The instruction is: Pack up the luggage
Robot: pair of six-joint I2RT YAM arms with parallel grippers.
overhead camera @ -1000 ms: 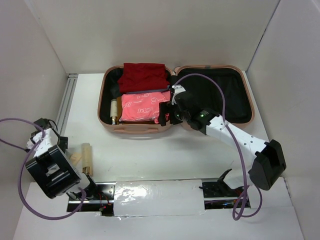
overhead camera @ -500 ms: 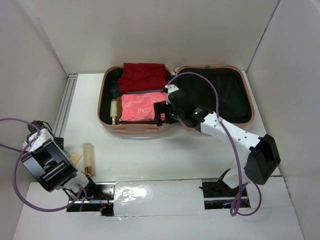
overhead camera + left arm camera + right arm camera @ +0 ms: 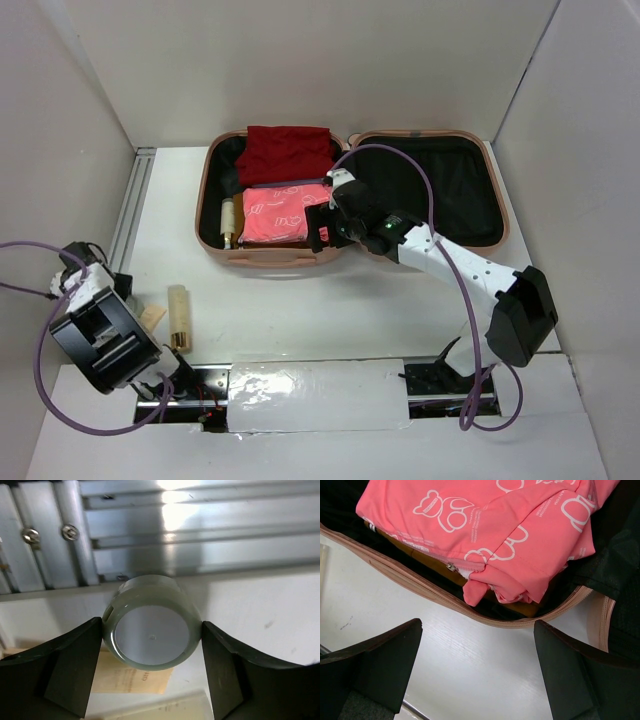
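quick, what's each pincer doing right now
Left pincer: closed on the round pale container.
Right pincer: open, holding nothing.

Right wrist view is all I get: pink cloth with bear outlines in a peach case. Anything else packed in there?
Observer: Yes, a dark red garment lies beyond the pink cloth, in the same half of the luggage.
Operator: And the other half?
Observer: Only black lining shows there.
Operator: What's the other arm doing?
Observer: The left gripper has a round-ended cylinder between its fingers.
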